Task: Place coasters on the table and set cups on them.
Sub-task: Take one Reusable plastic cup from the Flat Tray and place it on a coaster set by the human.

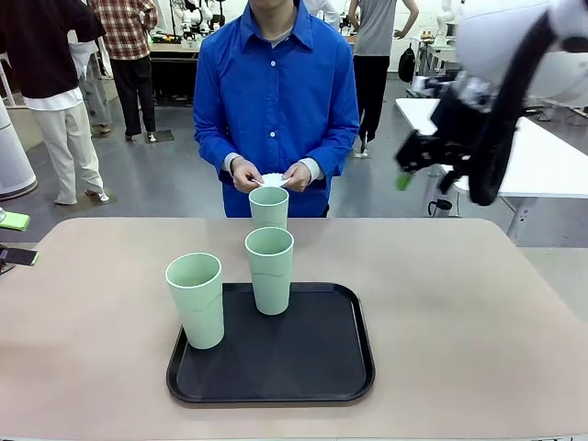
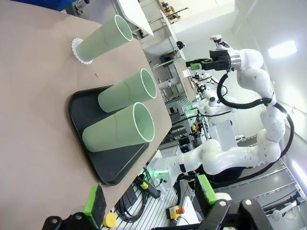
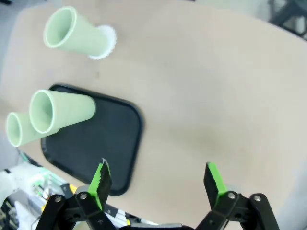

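**Right tool** point(image 3: 158, 178): black, two fingers with green pads. Jaws are spread wide and hold nothing. It hangs high over the bare right part of the tabletop.

**Left tool** point(image 2: 149, 194): same make. Jaws are spread wide and hold nothing. It is raised, well apart from every item.

**Surface:** large beige-tan matte tabletop point(image 1: 459, 303) with rounded corners.

**Room:** open workshop with a grey floor. A white table point(image 1: 542, 156) stands behind at the right, and people stand farther off.

**Tray:** one black rounded-square tray point(image 1: 322, 367), on the near middle of the tabletop.

**Tumblers:** three, tall, pale mint-green plastic, all upright.
- Front-left tumbler point(image 1: 196, 299): on the tray at the middle of its left edge.
- Rear tumbler point(image 1: 270, 269): on the tray at its back edge.
- Far tumbler point(image 1: 269, 207): on the tabletop beyond the tray.

**Coasters on the tabletop:** one round white paper coaster point(image 3: 106, 40) with a scalloped edge, under the far tumbler.

**Person:** in a blue shirt at the far side, holding a small white paper piece point(image 1: 273, 179) between both hands. How many sheets it is cannot be told.

**Views:**
- Both wrist views show the coaster's rim around the far tumbler's base; in the front view that base is hidden behind the rear tumbler.
- The front view shows the person's hands and the white piece.
- The left wrist view shows the right arm held high.
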Robot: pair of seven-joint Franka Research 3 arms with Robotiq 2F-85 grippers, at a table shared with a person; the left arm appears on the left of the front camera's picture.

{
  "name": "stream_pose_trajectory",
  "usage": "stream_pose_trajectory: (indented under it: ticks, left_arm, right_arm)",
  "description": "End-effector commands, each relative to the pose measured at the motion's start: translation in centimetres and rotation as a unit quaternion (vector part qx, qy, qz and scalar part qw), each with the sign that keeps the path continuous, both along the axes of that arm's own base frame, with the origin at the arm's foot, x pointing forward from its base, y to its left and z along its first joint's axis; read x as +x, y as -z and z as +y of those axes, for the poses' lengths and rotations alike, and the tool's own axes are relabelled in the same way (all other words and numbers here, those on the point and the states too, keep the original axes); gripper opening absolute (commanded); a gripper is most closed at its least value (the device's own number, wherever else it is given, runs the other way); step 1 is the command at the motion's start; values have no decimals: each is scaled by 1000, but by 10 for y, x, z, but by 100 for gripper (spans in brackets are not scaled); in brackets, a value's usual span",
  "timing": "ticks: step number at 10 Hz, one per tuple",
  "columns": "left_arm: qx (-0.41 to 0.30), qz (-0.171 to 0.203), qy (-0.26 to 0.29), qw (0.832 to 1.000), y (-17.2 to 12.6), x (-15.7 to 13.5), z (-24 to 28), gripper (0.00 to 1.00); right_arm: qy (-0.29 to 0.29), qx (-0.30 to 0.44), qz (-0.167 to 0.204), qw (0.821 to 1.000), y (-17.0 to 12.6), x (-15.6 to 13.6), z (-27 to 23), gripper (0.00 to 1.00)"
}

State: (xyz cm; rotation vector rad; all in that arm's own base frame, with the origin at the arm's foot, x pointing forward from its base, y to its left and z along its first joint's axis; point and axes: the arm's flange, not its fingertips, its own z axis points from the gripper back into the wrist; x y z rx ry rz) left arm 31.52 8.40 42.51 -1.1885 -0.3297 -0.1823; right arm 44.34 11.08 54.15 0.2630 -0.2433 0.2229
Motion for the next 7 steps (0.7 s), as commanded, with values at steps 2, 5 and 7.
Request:
stream_pose_trajectory:
  ticks: [2, 5, 7]
  left_arm:
    - [-6, -5, -1, 1000, -1, 0, 1, 100]
    - [-6, -5, -1, 1000, -1, 0, 1, 100]
    - [-6, -5, -1, 1000, -1, 0, 1, 100]
  right_arm:
    - [81, -10, 13, 997, -4, -21, -59, 100]
    - [124, -32, 12, 992, -8, -42, -89, 100]
    - [97, -8, 14, 995, -8, -25, -93, 100]
